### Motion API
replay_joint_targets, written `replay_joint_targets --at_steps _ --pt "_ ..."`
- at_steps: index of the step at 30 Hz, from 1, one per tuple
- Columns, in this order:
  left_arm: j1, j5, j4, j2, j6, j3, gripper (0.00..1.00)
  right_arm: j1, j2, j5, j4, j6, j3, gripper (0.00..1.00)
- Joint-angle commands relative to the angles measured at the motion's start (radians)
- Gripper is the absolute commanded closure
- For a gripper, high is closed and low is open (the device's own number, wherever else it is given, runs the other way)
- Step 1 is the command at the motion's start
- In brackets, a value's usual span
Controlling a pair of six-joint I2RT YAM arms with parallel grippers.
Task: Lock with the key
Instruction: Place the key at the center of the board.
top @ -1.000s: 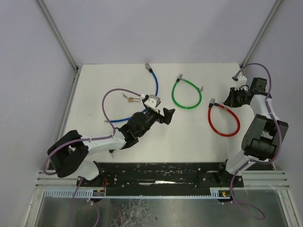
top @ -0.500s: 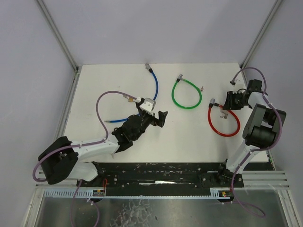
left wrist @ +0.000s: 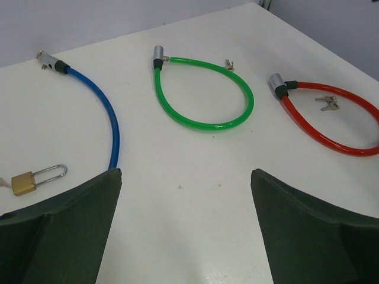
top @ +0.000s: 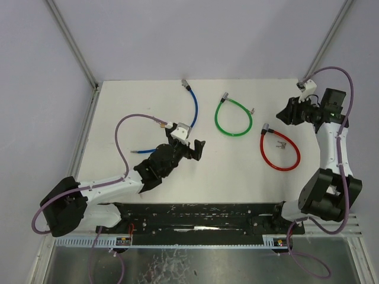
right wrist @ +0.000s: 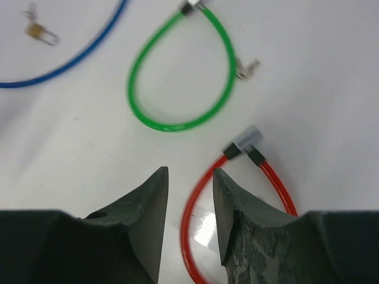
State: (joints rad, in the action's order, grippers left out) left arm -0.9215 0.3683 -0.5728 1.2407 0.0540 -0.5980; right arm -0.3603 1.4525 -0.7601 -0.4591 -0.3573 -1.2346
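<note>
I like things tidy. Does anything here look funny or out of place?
The blue cable lies open in an arc, its ends far apart, while the green cable and red cable curl into loops.

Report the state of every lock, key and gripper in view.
blue cable lock: open, ends far apart.
green cable lock: looks closed into a loop.
red cable lock: closed loop.
keys: loose, lying inside the red loop, not in its lock.
padlock: lying flat, shackle state unclear.
left gripper: jaws wide open, empty.
right gripper: jaws slightly apart, empty.
</note>
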Motion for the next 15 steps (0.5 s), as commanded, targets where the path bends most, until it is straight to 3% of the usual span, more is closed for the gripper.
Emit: replay_joint_targets --at_steps 1,6,10,15 --pt "0.022 0.021 0.057 -0.018 0.028 0.005 0.11 0.12 -0.092 -0.224 -0.04 0.078 -0.062 0.56" --pt "0.091 -0.05 0.131 -0.021 0.119 -0.011 0.1 0.27 -0.162 -0.338 0.074 0.19 -0.007 0.53" --pt "0.141 -0.09 0.255 -0.033 0.279 -0.024 0.11 0.272 -0.221 -0.415 0.28 0.258 0.147 0.48" --pt "0.144 -0.134 0.297 -0.044 0.408 0.024 0.12 0.271 -0.243 -0.418 0.282 0.209 0.213 0.47"
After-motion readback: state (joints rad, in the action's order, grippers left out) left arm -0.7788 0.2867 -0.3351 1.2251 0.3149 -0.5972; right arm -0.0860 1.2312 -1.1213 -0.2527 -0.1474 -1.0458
